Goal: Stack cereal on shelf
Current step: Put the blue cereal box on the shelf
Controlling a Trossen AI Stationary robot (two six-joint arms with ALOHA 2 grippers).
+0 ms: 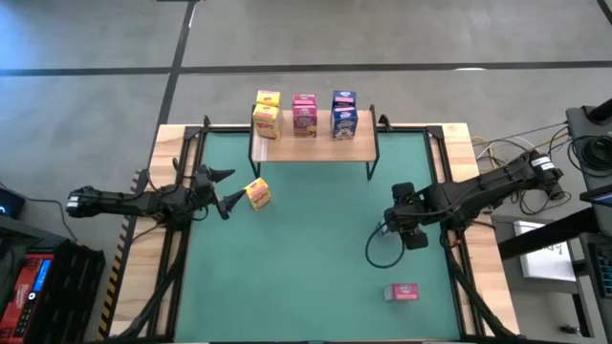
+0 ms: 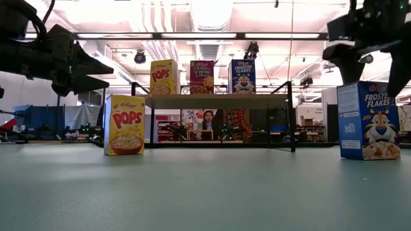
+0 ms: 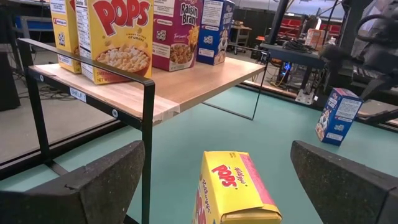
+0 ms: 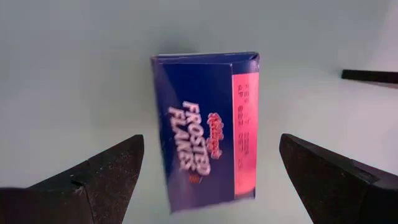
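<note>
Between the spread dark fingers of the left gripper [image 1: 222,188] stood a small yellow cardboard Pops box [image 1: 258,194], upright on the green mat [image 1: 306,268] and not gripped; the jaws were wide apart with mat showing on either side of it in the left wrist view [image 3: 233,186]. Across the mat, the right gripper [image 1: 409,232] hung over a small blue Frosted Flakes box [image 4: 208,130] standing on end, its jaws likewise apart and clear of the cardboard. In the low view that blue box [image 2: 367,120] stood at the far right, below the right gripper [image 2: 369,61]. Near the table's front edge a small pink cardboard box [image 1: 402,292] stood upright, well apart from both arms. Beyond the grippers, the light wooden shelf on thin black legs [image 1: 316,150] held cereal boxes along its back edge: yellow Pops boxes [image 1: 267,115] at the left, pink Raisin Bran boxes [image 1: 304,115] in the middle and blue Frosted Flakes boxes [image 1: 344,114] at the right. How many boxes stood in each colour group could not be told for certain
</note>
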